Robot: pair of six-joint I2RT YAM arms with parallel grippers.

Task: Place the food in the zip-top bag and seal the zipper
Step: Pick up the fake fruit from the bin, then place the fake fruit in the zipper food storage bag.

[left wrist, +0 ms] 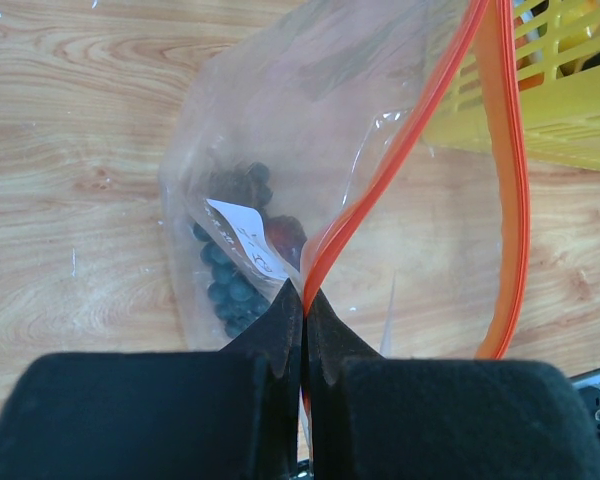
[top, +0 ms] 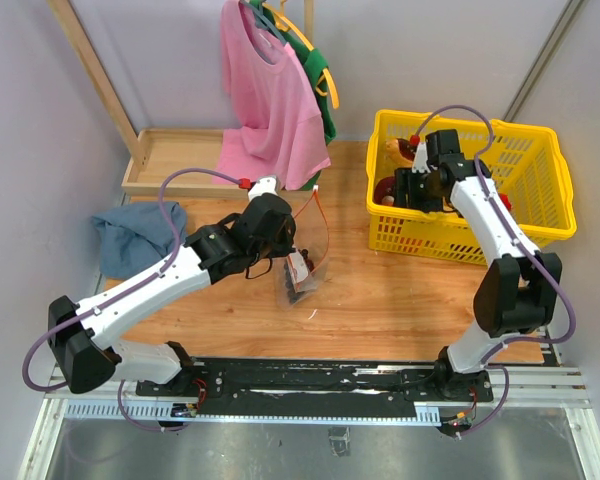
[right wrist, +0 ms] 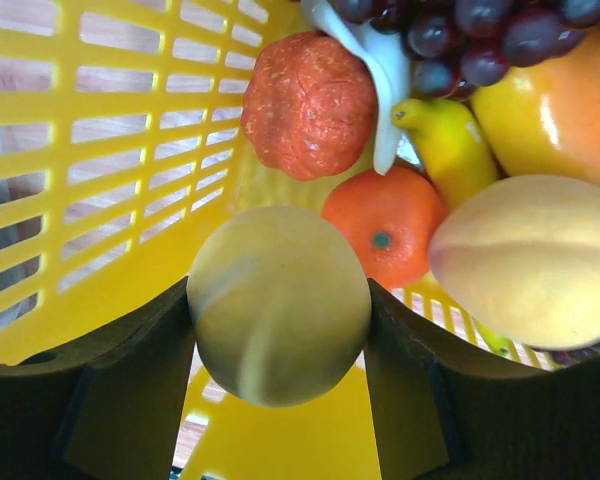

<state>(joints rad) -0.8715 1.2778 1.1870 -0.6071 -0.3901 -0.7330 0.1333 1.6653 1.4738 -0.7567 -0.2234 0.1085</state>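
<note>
On the table [left wrist: 70, 150], the left gripper [left wrist: 302, 300] pinches the red zipper [left wrist: 400, 140] of the zip-top bag [left wrist: 280, 130], which has dark berries [left wrist: 230, 285] inside. Farther right, the right gripper [right wrist: 278, 310] squeezes a round yellow fruit [right wrist: 278, 270] in the yellow basket [right wrist: 110, 150].

The way in is the zip-top bag [left wrist: 280, 130] mouth. The left gripper [left wrist: 302, 300] clamps one lip of the zipper [left wrist: 505, 200] and the other lip bows away, leaving a long open slot. Bare table [top: 400, 290] runs between the bag and the yellow basket [top: 540, 215], so that lane's open, but the basket wall stands in the way. Inside it's tight. The right gripper [right wrist: 278, 290] hugs a pale yellow fruit [right wrist: 280, 340], with the wall close on one side and an orange [right wrist: 385, 225], peach [right wrist: 530, 260] and banana [right wrist: 450, 145] crowding the other.
</note>
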